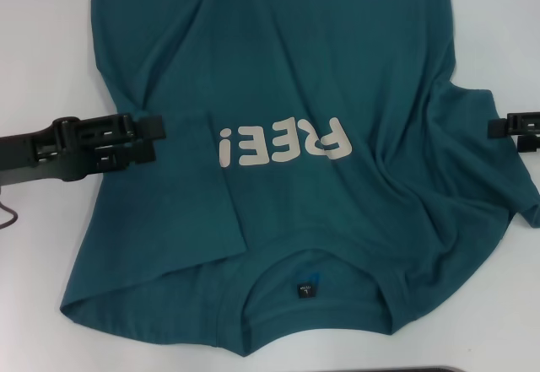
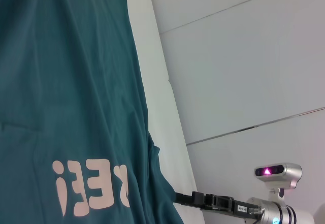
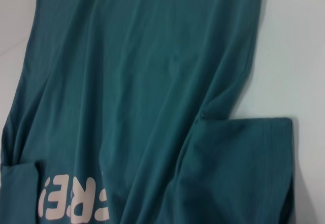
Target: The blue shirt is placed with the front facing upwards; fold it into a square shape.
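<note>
Blue shirt (image 1: 337, 77) lies flat on the white table (image 1: 42, 43) with the front side up and the round collar (image 1: 308, 266) toward the robot. On the chest are pale block letters (image 1: 283, 142), which read upside down from the head view. A small black label (image 1: 305, 289) sits inside the collar. The sleeve on the robot's left side (image 1: 181, 186) is folded inward over the chest, and its edge lies beside the end of the letters. The other sleeve (image 1: 498, 153) is spread out on the table, with many wrinkles around the shoulder.

Left gripper (image 1: 156, 140) hangs at the left edge of the shirt, just over the folded sleeve; its fingers look close together and hold no cloth. Right gripper (image 1: 506, 129) is at the outer edge of the spread sleeve, near the border of the head view; whether its fingers are wide or narrow cannot be told
</note>
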Robot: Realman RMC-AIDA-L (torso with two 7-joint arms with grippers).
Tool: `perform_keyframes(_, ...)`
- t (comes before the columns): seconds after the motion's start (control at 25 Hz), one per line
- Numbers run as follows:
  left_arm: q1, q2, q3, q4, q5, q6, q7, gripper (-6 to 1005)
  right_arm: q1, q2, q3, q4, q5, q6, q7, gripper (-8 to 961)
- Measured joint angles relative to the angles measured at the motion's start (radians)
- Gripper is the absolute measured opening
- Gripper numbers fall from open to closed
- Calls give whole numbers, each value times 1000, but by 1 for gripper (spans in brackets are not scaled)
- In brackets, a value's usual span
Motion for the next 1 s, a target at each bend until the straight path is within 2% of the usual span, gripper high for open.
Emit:
perform_keyframes(0.64,1,-1,-4,0,0,-4,0,778,1,-3,-30,-14,-11,16,-17,941)
perform_keyframes(1.0,-2,-1,-2,14,0,-13,0,778,3,12,-38,-13,-11,26,-25,941)
